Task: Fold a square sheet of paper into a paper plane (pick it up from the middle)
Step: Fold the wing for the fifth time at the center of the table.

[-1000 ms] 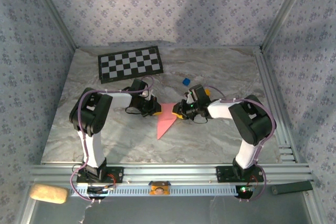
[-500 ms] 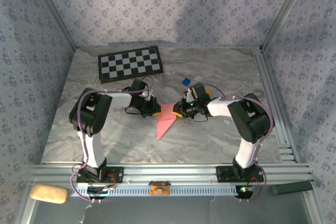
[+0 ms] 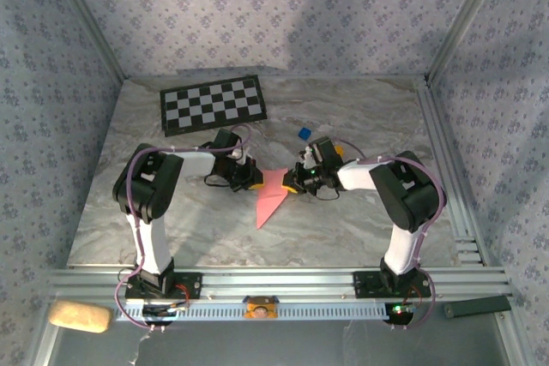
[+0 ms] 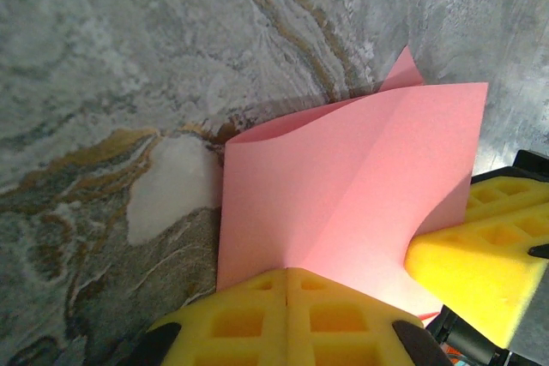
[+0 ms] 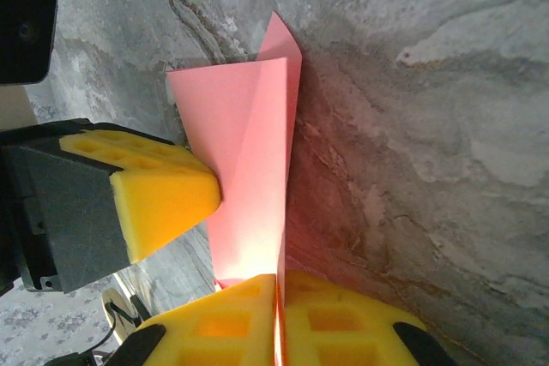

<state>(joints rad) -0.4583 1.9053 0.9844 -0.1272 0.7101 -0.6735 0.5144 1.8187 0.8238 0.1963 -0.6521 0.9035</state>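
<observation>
Salmon-pink paper plane (image 3: pixel 271 197) is seen from the top cam at the ctr of the table (image 3: pixel 360 220), btwn the two grippers. Its long axis runs from the wide end, btwn the arms, to a sharp tip aimed at the near edge, slightly left. The left gripper (image 3: pixel 255 179) is set on the wide end's left side and the right gripper (image 3: pixel 292 184) on its right. Both are about equally near, so neither arm is favoured. A checkerboard mat (image 3: pixel 213 102) and a small blue block (image 3: pixel 303 133) are found well apart, further back.

Left wrist cam: the left gripper (image 4: pixel 287 285) is seen closed, yellow pads (image 4: pixel 240 323) pressed together w/ the paper's edge pinched at their seam. The paper plane (image 4: pixel 352 186) extends straight ahead from the jaws. One diagonal crease is marked across it, and its far edge is bowed off the marble. The right gripper's pad (image 4: pixel 480 250) is met at its right side.

Right wrist cam: the right gripper (image 5: pixel 279 285) is likewise clamped, a thin pink edge caught btwn its pads (image 5: pixel 343 327). The paper plane (image 5: pixel 249 143) is seen ahead, one flap lifted off the marble, a pointed corner at the far end. Its left face is touched by the left gripper's pad (image 5: pixel 163 190).

The next fold is judged to turn on this shared grip at the wide end.
</observation>
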